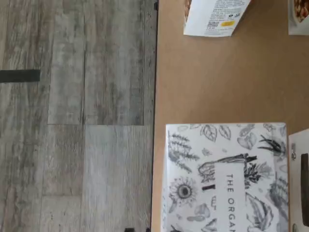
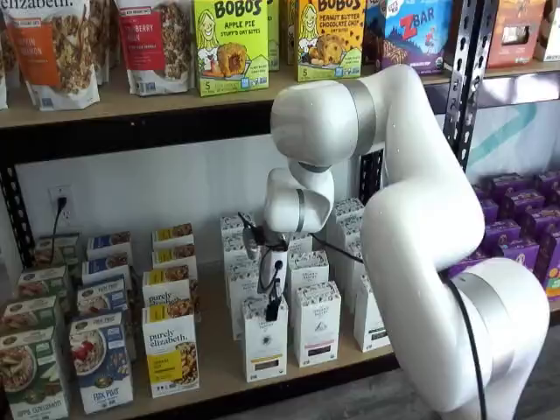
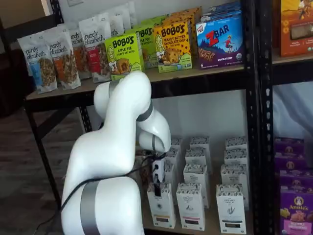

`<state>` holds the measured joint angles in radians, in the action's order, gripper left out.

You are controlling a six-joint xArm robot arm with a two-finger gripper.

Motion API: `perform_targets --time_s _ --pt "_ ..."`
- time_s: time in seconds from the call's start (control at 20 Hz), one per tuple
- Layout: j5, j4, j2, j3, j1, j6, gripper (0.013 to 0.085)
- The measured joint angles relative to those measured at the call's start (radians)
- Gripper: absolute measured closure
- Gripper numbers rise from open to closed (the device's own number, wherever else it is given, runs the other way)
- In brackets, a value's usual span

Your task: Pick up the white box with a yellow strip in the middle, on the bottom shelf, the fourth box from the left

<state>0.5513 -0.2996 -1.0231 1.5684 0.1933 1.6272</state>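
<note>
The white box stands at the front of the bottom shelf, with a speckled top band and a yellowish strip low on its front. It also shows in a shelf view. My gripper hangs from the white arm just above the box's top, with a cable beside it; in a shelf view it sits over the same box. Only dark finger parts show, with no plain gap. The wrist view shows a white carton's leaf-patterned top at the front edge of the tan board.
Like white cartons with black strips stand right of and behind the box. "purely elizabeth" boxes stand to its left. Purple boxes fill the right bay past a black upright. Grey plank floor lies beyond the shelf edge.
</note>
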Motion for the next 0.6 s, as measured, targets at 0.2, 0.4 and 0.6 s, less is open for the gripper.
perform_targets --time_s 0.2,0.4,0.6 --pt "0.003 0.018 -0.016 0.014 0.005 -0.020 0.0130" --pt "-0.015 0.021 -0.028 0.015 0.008 -0.023 0.0130" --pt "-0.028 0.025 -0.040 0.019 0.006 -0.024 0.0130"
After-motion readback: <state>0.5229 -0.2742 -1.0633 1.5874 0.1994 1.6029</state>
